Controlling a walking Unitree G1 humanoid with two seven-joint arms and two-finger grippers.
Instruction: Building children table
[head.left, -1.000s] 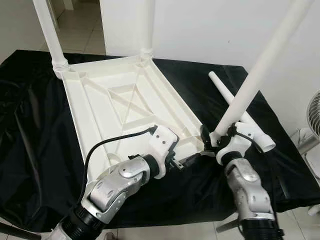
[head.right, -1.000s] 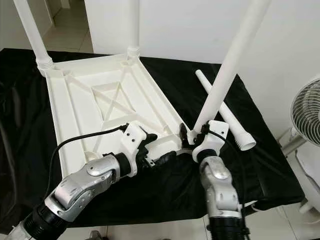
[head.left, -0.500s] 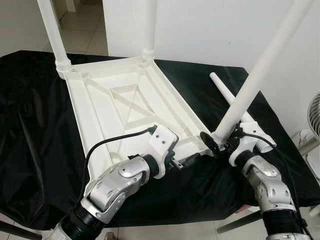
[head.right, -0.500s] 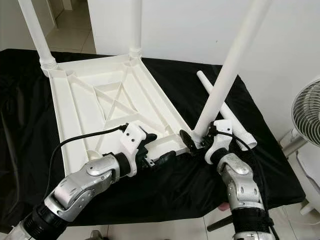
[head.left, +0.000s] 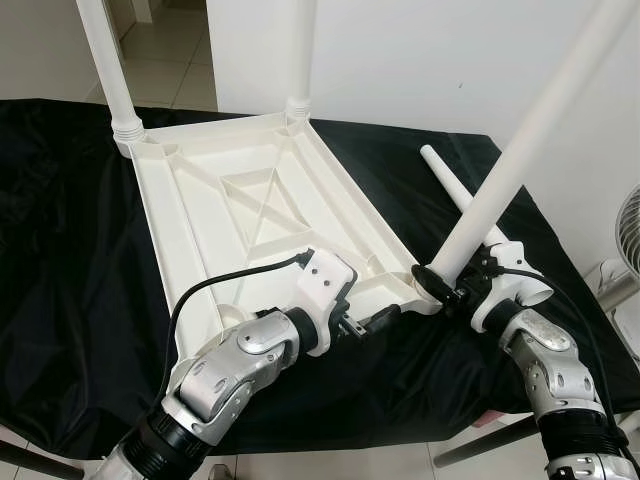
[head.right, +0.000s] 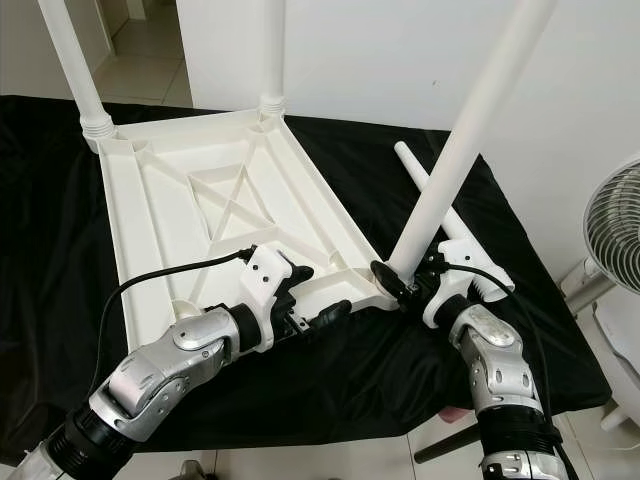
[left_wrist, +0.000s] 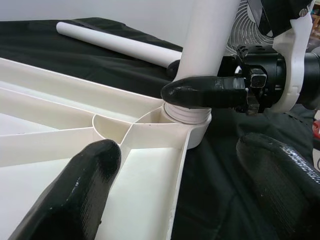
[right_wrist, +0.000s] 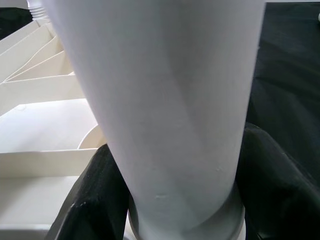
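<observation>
Your right claw (head.right: 403, 287) grips the table leg (head.right: 462, 147) at the tabletop (head.right: 200, 215) corner socket; your left claw (head.right: 335, 312), released, straddles the tabletop's near edge.

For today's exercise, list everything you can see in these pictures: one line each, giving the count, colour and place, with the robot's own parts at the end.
tabletop: one, white, upside down on the black cloth.
fitted legs: two, white, upright in the far corner sockets.
held leg: one, white, tilted, foot at the near right corner socket.
loose leg: one, white, lying on the cloth right of the tabletop.
black cloth: one, covering the work surface.
fan: one, white, far right.
left gripper: black fingers open, at the tabletop's near edge.
right gripper: black fingers clasping the held leg's base.
</observation>
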